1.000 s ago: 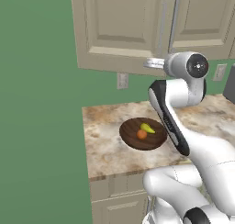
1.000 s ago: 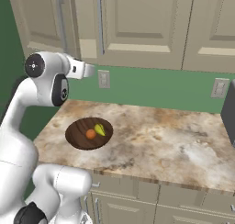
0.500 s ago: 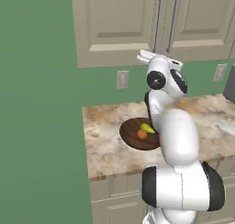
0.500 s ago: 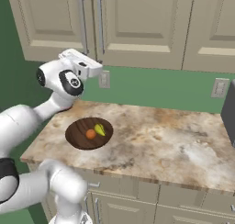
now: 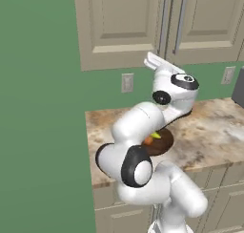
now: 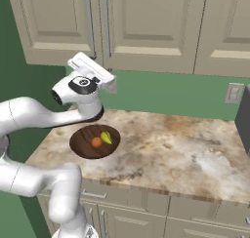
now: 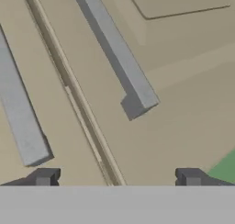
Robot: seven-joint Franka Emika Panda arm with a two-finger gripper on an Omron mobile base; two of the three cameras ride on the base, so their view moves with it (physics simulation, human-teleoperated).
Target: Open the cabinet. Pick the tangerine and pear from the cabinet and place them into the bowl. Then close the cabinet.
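Resting in the dark brown wooden bowl, small orange tangerine and yellow-green pear look delivered; above it, the beige two-door cabinet appears shut, gripper spread empty.

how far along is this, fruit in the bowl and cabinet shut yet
Looks nearly finished. The tangerine and pear lie in the bowl on the counter. Both cabinet doors look closed, their handles side by side at the seam. The gripper is open, holding nothing, facing the doors. Nothing visibly remains beyond drawing the arm away.
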